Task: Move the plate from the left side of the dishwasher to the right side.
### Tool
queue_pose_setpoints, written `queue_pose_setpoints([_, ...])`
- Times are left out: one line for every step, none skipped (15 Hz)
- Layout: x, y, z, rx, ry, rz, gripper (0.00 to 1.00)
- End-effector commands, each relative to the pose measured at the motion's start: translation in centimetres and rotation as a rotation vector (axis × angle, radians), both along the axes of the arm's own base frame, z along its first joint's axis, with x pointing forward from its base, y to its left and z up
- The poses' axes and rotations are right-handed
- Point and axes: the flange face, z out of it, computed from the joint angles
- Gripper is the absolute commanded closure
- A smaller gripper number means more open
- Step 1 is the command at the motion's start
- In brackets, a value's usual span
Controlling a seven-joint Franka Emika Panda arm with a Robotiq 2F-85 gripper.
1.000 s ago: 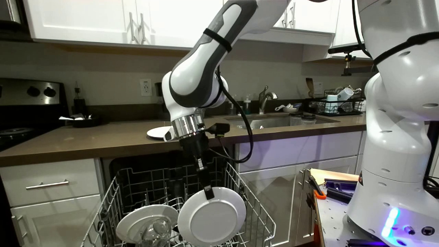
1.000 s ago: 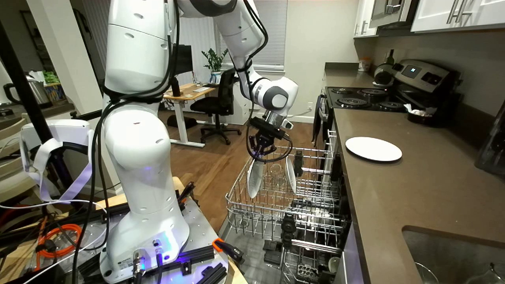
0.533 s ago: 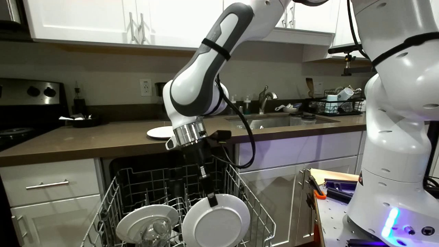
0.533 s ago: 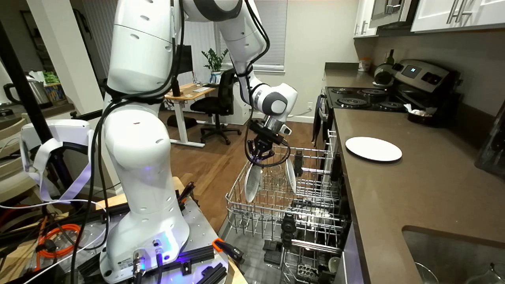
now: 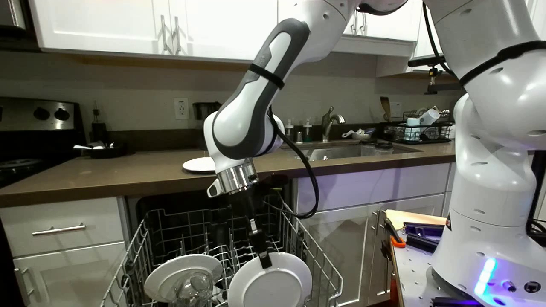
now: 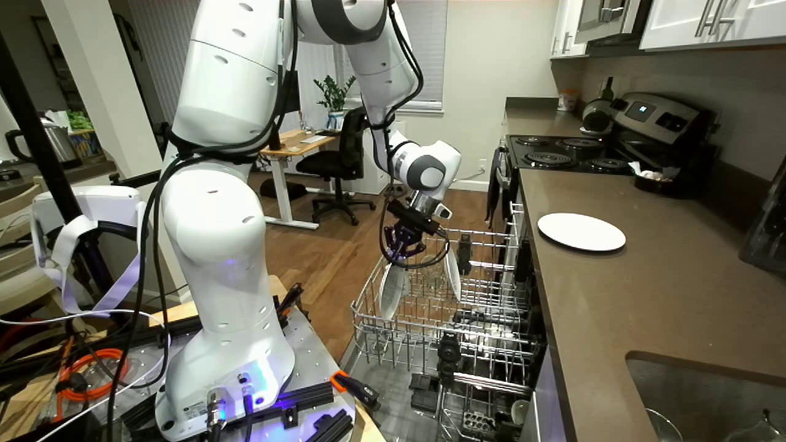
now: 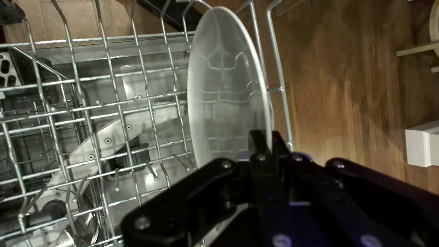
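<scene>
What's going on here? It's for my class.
A robot gripper is clamped on the rim of a white plate, holding it roughly on edge towards the right of the pulled-out dishwasher rack in an exterior view. Another dish and a clear glass sit to its left. Whether the plate rests on the rack yet, I can't tell.

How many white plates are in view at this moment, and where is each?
3. One plate is held by the gripper, a second plate leans in the dishwasher rack, and a third plate lies on the counter. Others may be hidden below.

The brown countertop point(image 6: 614, 307) carries a white dish point(image 6: 581, 232) (lying flat).
</scene>
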Motion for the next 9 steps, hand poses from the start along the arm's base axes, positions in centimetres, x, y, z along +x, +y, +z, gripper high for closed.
queue_pose_setpoints([0.5, 0.7, -0.5, 0.003, -0.020, -0.019, 0.98])
queue_pose_setpoints([0.5, 0.7, -0.8, 0.001, -0.024, -0.019, 0.98])
queue_pose_setpoints([0.6, 0.7, -1.0, 0.001, -0.026, -0.019, 0.98])
queue_pose_setpoints([0.6, 0.7, -1.2, -0.001, -0.026, -0.019, 0.98])
queue_pose_setpoints([0.7, 0.7, -1.4, -0.004, -0.028, -0.019, 0.98])
queue_pose_setpoints([0.7, 0.7, -1.7, -0.006, -0.027, -0.019, 0.98])
queue_pose_setpoints([0.8, 0.7, -1.9, -0.009, -0.027, -0.019, 0.98])
queue_pose_setpoints([0.8, 0.7, -2.1, -0.011, -0.027, -0.018, 0.98])
queue_pose_setpoints([0.9, 0.7, -2.4, -0.015, -0.028, -0.017, 0.98])
